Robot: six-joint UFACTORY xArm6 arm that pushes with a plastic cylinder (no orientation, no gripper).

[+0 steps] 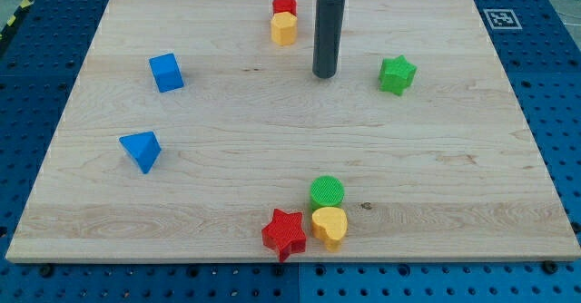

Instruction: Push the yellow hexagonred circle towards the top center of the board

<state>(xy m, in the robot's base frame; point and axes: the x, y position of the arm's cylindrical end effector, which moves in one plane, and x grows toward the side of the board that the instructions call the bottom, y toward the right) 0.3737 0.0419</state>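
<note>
A yellow hexagon [284, 29] sits near the view's top centre of the wooden board [227, 158]. A red circle [285, 5] touches it on its upper side, close to the board's top edge. My tip [325, 73] is at the lower end of the dark rod, to the right of and a little below the yellow hexagon, apart from it. The tip touches no block.
A green star [397, 74] lies right of the tip. A blue cube [166, 72] and a blue triangle [141, 150] are at the left. At the bottom centre a green circle [327, 192], a yellow heart [330, 226] and a red star [284, 233] cluster together.
</note>
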